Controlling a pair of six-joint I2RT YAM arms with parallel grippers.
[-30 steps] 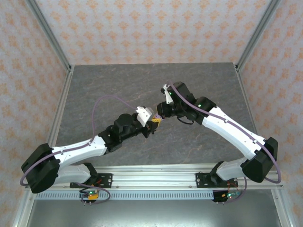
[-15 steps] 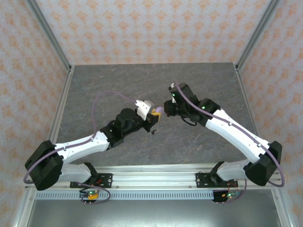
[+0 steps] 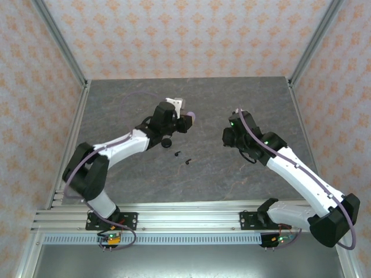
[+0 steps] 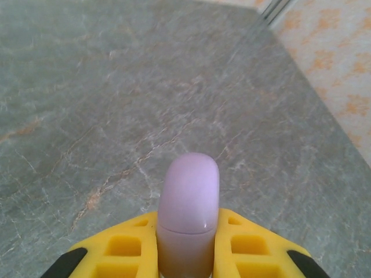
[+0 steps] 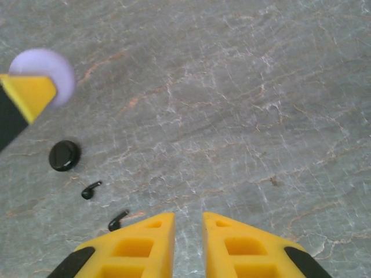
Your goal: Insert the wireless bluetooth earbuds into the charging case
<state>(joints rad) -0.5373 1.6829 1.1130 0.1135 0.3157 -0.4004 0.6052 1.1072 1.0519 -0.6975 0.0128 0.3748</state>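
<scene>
Left wrist view shows our left gripper [image 4: 188,225] clamped on the closed lavender case [image 4: 189,191], while the right gripper [image 5: 188,219], narrowly parted and empty, hangs near two black earbuds [image 5: 90,190] lying on the table beside the black case [image 5: 64,155]; we judge it should widen, then descend squarely over one stem.

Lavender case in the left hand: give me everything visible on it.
The lavender case is a smooth, glossy, rounded shell, plastic by the look, pale lilac. A thin seam runs across it near the grip, and it looks shut. It sticks out from between the yellow fingers of the left hand, which pinch its sides. It appears held above the grey table, touching nothing else.
</scene>
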